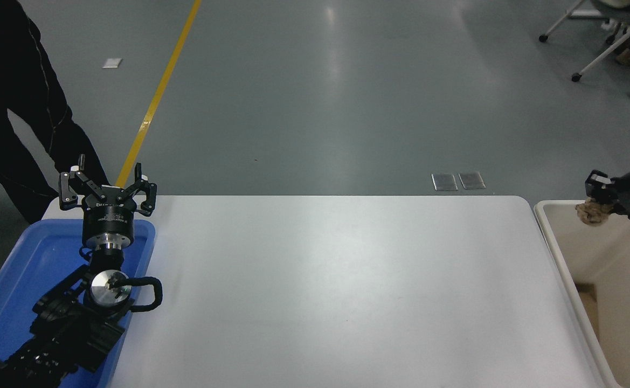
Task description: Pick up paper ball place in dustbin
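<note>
With our right gripper (596,200) clamped on the paper ball (592,211) near the dustbin (554,253) far rim, we risk dropping it outside if released early

a shallow blue tray (2,302) sits at the left end of the white table (336,291), a person in black (7,102) stands beyond it beside a yellow floor line (156,99)

A robotics lab or workshop hall: grey sealed floor (347,97) with a yellow line (156,97) at 11 o'clock, wheeled chair legs (600,37) at 1 o'clock, white work surface (336,291) at centre.
</note>
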{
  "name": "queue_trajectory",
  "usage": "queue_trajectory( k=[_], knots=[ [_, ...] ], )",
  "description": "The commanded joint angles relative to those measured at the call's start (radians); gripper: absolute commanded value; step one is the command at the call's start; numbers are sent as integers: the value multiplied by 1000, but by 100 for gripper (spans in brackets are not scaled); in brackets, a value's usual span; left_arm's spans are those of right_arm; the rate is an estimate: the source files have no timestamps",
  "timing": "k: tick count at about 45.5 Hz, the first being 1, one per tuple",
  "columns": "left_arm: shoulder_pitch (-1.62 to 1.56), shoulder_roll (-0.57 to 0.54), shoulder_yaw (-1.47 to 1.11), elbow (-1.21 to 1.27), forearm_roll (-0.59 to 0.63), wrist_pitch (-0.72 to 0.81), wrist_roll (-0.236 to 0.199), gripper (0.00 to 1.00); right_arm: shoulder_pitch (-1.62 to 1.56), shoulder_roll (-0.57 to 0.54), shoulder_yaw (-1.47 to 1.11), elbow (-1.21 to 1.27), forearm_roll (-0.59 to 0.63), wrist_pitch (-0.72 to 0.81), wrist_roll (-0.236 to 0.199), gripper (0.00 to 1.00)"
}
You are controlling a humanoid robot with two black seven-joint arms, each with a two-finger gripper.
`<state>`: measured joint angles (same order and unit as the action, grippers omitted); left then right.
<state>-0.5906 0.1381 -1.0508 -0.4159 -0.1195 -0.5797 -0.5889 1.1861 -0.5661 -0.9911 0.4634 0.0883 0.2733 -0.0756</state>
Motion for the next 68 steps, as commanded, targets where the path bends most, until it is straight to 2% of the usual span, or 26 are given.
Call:
queue_trajectory(
  k=[1,7,15,23,24,27,29,45,59,68],
  knots=[
    [0,1,0,0,0,0,0,99,-382,58,236,-327,25,-129,-3,0],
    [0,1,0,0,0,0,-2,99,-486,89,301,-396,24,-180,-3,0],
    [0,1,0,0,0,0,-2,99,-554,138,307,-399,24,-330,-12,0],
    [0,1,0,0,-2,0,-2,99,-557,149,319,-397,27,-344,-18,0],
    [0,1,0,0,-2,0,-2,99,-557,149,319,-396,28,-344,-18,13],
    [0,1,0,0,0,0,-2,99,-557,150,318,-393,28,-344,-18,74],
    [0,1,0,0,0,0,-2,99,-553,150,319,-387,28,-344,-16,100],
    [0,1,0,0,0,0,-2,99,-467,135,319,-249,27,-329,-16,100],
    [0,0,0,0,0,0,0,99,-249,-43,292,78,4,-325,-16,100],
    [0,0,0,0,0,0,0,99,19,-143,175,391,-93,-273,-9,100]
  ],
)
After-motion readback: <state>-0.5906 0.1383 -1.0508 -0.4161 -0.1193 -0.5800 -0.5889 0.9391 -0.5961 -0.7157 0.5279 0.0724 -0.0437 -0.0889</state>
